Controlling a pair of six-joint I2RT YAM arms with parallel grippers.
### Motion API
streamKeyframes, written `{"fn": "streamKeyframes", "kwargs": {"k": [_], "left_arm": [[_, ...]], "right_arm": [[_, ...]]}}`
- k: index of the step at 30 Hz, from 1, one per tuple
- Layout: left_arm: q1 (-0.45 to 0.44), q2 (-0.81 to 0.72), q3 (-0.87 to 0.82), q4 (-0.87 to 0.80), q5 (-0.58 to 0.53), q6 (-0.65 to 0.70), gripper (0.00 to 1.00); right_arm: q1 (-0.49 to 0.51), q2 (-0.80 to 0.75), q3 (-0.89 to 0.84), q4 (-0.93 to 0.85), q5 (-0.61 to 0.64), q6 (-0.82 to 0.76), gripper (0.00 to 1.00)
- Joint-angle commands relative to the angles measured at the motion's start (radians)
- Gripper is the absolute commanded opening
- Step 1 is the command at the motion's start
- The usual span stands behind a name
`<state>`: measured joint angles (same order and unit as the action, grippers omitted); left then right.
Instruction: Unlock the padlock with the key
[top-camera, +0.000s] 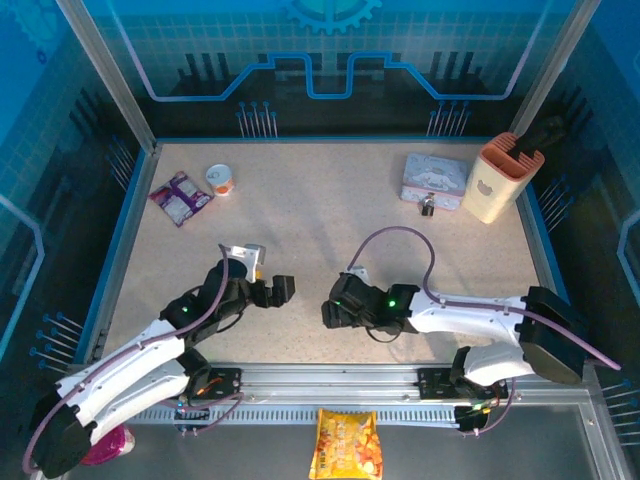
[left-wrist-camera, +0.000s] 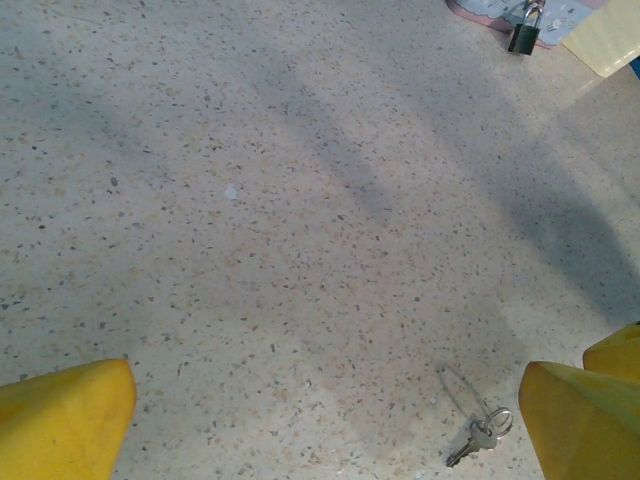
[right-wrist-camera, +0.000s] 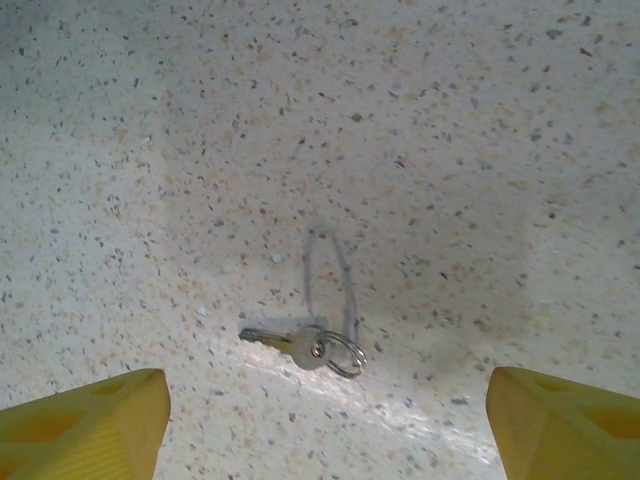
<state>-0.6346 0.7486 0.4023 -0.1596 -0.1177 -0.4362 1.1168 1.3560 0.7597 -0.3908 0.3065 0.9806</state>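
Right wrist view: the key lies flat on the table just ahead of the right gripper, fingers spread, holding nothing.

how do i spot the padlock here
At the far right corner of the table a pale tin box stands beside a peach holder. The padlock sits at the box's near side. It is tiny and dark with a thin metal shackle, unlike its pastel neighbours.

Shiny metal key — matt speckled tabletop
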Motion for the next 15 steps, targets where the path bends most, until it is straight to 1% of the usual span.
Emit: {"fn": "streamKeyframes", "kwargs": {"k": [1, 10, 15], "left_arm": [[-0.005, -0.018, -0.025, 0.052, -0.044, 0.031, 0.99], [-0.005, -0.012, -0.045, 0.08, -0.054, 0.014, 0.99], [-0.005, -0.031, -0.054, 0.075, -0.079, 0.009, 0.99]], "right_arm": [[0.014, 0.036, 0.045, -0.021, 0.005, 0.035, 0.83], [0.016, 0.083, 0.082, -0.071, 0.002, 0.055, 0.82], [0.029, 0.127, 0.088, -0.056, -0.018, 0.062, 0.8]]}}
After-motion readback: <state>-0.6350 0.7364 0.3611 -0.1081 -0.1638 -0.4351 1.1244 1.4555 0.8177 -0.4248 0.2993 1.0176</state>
